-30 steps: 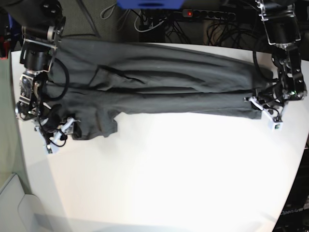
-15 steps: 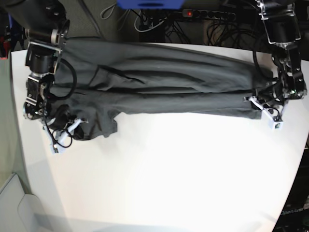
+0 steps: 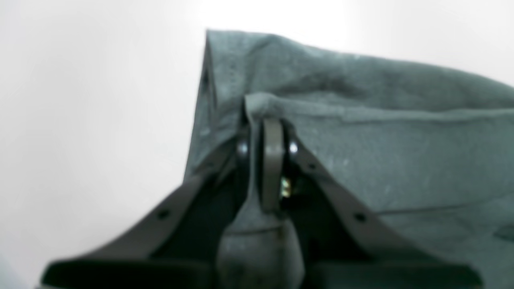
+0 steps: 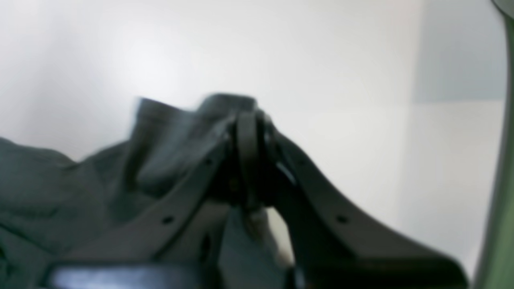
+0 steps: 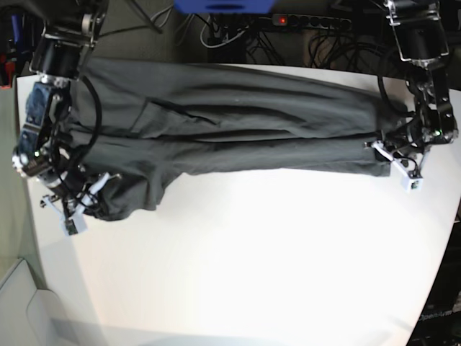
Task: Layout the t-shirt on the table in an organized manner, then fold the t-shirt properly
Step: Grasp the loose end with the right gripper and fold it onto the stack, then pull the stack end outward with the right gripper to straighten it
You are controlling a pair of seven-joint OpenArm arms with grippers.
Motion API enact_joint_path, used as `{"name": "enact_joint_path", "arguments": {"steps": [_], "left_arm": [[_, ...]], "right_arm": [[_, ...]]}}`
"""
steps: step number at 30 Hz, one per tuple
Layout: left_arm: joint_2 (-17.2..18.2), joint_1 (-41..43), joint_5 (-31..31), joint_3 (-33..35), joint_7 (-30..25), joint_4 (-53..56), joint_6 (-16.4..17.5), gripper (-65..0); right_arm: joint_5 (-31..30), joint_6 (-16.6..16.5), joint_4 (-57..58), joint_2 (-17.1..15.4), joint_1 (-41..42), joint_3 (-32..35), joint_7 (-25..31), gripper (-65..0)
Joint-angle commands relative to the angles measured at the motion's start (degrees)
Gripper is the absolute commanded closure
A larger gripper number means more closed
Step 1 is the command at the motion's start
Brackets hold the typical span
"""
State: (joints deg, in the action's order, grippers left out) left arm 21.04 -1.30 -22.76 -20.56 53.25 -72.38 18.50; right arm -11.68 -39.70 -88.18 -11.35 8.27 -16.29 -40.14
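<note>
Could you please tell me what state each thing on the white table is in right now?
Dark charcoal-grey cloth t-shirt: stretched lengthwise across the far part of the table, wrinkled, folded over itself, pinched at both ends.
Left gripper: jaws shut on the t-shirt's edge.
Right gripper: jaws shut on a bunched corner of the t-shirt.
Large white smooth table: bare in front of the t-shirt.

Left gripper [image 5: 395, 160] and right gripper [image 5: 85, 198] both clamped tight, arms reaching down at opposite sides
</note>
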Motion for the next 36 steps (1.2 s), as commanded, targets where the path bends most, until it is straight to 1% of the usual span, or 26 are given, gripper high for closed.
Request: {"name": "enact_joint_path", "arguments": {"steps": [1, 3, 6, 8, 11, 13, 18, 25, 31, 36], "left_arm": [[0.4, 0.6, 1.7, 0.2, 4.0, 0.4, -0.2, -4.0], [0.5, 0.6, 1.7, 0.2, 4.0, 0.4, -0.2, -4.0], [0.5, 0.6, 1.7, 0.2, 4.0, 0.4, -0.2, -4.0], [0.5, 0.6, 1.7, 0.2, 4.0, 0.2, -0.2, -4.0], [0.5, 0.6, 1.7, 0.3, 4.0, 0.2, -0.2, -4.0], [0.6, 0.6, 1.7, 0.3, 4.0, 0.2, -0.2, -4.0], [0.7, 0.7, 1.7, 0.3, 4.1, 0.2, -0.2, -4.0], [0.7, 0.7, 1.7, 0.6, 4.2, 0.2, -0.2, -4.0], [1.0, 0.7, 1.7, 0.7, 4.3, 0.2, -0.2, -4.0], [1.7, 0.7, 1.5, 0.7, 4.5, -0.1, -0.2, -4.0]], "right_arm": [[-1.7, -0.3, -4.3, -0.5, -0.7, -0.2, 0.7, 0.0], [-2.3, -0.3, -10.3, -0.4, -4.5, -0.7, -1.0, 0.0], [-3.1, -0.3, -17.9, 1.5, -9.6, -3.3, -2.8, 0.0], [-3.3, -0.3, -21.2, 2.0, -12.4, -5.5, -3.1, 0.0], [-3.3, -0.3, -24.7, 2.0, -16.8, -6.9, -3.0, 0.0], [-3.3, -0.3, -25.5, 2.0, -19.5, -7.7, -2.6, 0.0], [-3.4, -0.3, -25.9, 2.1, -23.2, -10.8, -2.6, 0.0], [-3.4, -0.3, -26.9, 2.3, -29.2, -11.0, -2.5, 0.0], [-3.2, -0.3, -27.4, 2.4, -30.5, -11.3, -2.5, 0.0], [-3.0, -0.3, -27.4, 2.8, -30.7, -15.7, -3.0, 0.0]]}}
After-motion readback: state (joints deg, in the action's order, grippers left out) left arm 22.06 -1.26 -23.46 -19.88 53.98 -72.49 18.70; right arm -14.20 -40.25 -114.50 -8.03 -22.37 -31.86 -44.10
